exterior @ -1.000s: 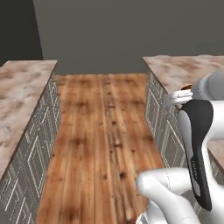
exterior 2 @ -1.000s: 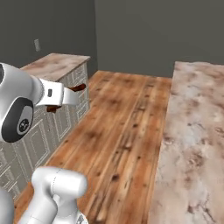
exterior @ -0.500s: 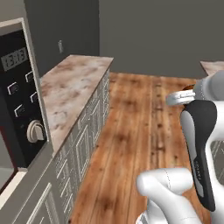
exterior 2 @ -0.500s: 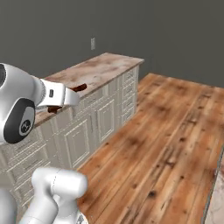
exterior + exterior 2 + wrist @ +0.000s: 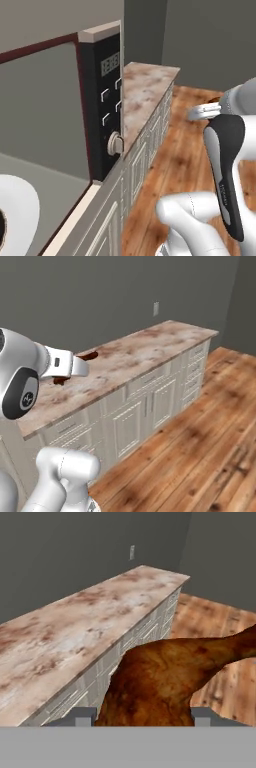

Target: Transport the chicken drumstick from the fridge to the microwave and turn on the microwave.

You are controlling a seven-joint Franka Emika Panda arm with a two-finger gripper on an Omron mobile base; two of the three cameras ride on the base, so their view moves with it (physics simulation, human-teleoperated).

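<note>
The chicken drumstick (image 5: pixel 165 679), reddish-brown and lumpy, sits between my gripper's (image 5: pixel 142 717) two fingers, which are shut on it. In the right base view the gripper (image 5: pixel 75 367) is held out over the counter, with bits of the drumstick (image 5: pixel 89 356) showing past it. In the left base view the gripper (image 5: pixel 205 111) hangs over the floor, to the right of the microwave (image 5: pixel 107 100). The microwave shows its grey inside, a dark-red rim, a black button panel with a knob (image 5: pixel 115 144), and a white plate (image 5: pixel 15 220) at the lower left. The fridge is out of view.
A marbled counter (image 5: pixel 150 351) over white cabinet doors (image 5: pixel 145 406) runs beside the arm, seen also as counter (image 5: pixel 145 90) and counter (image 5: pixel 75 632). A wall socket (image 5: pixel 156 308) sits on the grey wall behind it. Wooden floor (image 5: pixel 210 441) lies open to the right.
The whole picture has swung as the base moved: the open aisle gave way to the counter, and the microwave has come in close at the left. The drumstick stays in the gripper.
</note>
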